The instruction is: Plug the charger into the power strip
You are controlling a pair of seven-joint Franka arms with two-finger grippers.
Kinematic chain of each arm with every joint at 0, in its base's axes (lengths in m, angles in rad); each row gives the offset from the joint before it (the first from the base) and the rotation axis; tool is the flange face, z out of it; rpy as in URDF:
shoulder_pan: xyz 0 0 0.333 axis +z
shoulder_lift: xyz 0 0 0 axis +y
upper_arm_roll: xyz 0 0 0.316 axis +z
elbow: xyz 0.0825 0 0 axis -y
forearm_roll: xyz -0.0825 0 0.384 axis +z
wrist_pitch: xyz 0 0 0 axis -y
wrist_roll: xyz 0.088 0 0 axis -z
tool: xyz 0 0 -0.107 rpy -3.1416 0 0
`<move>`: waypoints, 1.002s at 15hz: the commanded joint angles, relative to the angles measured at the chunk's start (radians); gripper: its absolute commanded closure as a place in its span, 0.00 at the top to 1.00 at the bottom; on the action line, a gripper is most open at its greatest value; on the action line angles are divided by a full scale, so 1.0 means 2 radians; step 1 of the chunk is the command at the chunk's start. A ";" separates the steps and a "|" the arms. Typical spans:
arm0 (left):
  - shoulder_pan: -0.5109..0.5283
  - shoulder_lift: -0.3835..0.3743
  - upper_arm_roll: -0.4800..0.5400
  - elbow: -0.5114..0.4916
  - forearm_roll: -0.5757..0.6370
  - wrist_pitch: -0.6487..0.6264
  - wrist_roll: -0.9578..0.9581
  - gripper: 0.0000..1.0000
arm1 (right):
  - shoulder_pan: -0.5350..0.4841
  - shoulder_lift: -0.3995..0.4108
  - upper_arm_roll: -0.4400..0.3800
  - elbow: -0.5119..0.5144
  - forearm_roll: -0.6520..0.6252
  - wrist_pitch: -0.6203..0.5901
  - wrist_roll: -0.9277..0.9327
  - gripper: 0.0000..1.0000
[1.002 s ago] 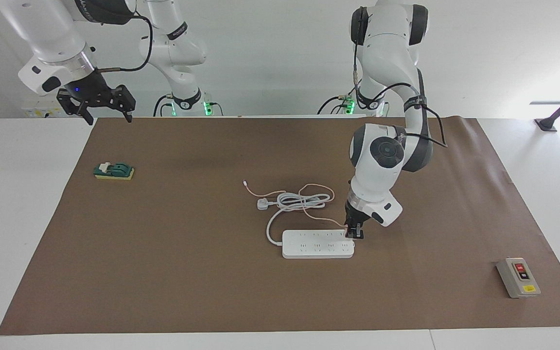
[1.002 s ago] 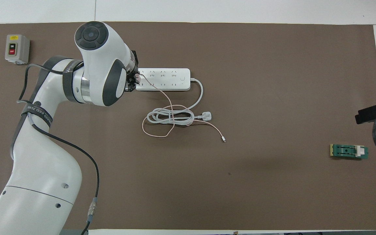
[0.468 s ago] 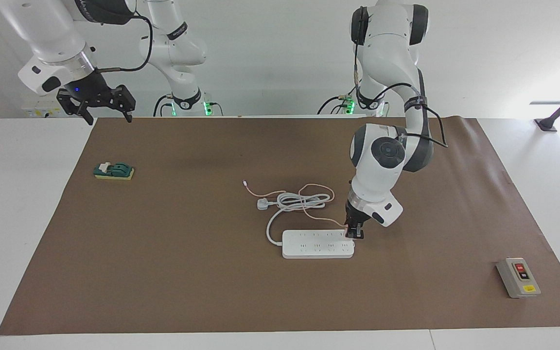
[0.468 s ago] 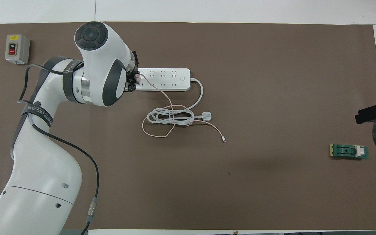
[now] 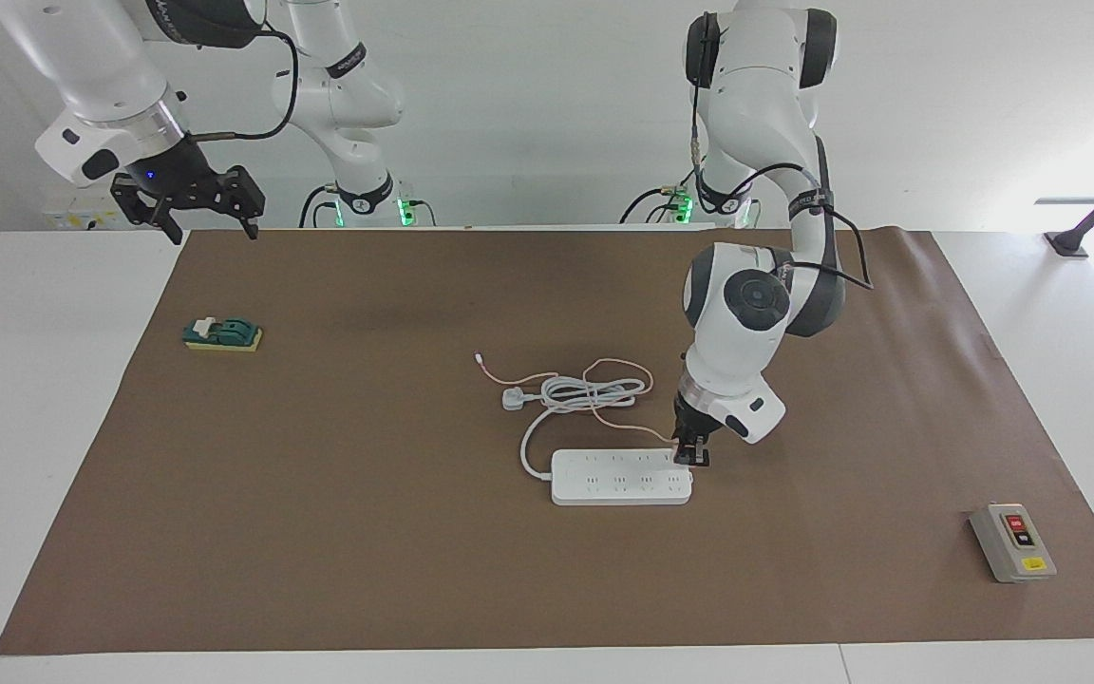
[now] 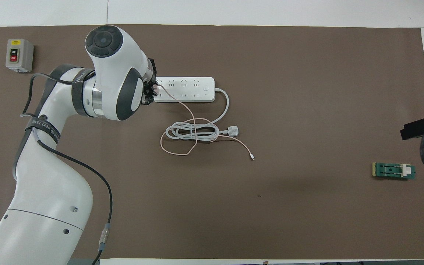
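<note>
The white power strip [image 5: 618, 478] [image 6: 186, 89] lies flat mid-table, its thick white cord coiled nearer the robots. My left gripper [image 5: 692, 458] [image 6: 152, 89] points down onto the strip's end toward the left arm's end of the table, shut on the pale-pink charger [image 6: 155, 87]. Only a sliver of the charger shows between the fingers. Its thin pink cable [image 5: 618, 363] [image 6: 182, 110] trails from the gripper across the coiled cord to a tiny connector [image 6: 252, 158]. My right gripper [image 5: 191, 204] waits open, high over the table's edge at the right arm's end.
A white three-pin plug [image 5: 512, 398] [image 6: 233, 130] lies beside the coil. A grey box with red and black buttons [image 5: 1013, 542] [image 6: 19, 55] sits at the left arm's end, farther from the robots. A green switch block [image 5: 222, 333] [image 6: 394, 170] lies toward the right arm's end.
The left arm's wrist has shifted very slightly while its gripper stays on the strip's end. The right arm has not moved.
</note>
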 commanded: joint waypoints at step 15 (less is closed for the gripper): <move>-0.004 -0.004 -0.007 -0.012 -0.006 0.009 0.006 0.00 | 0.000 -0.008 0.000 -0.005 -0.008 -0.007 -0.010 1.00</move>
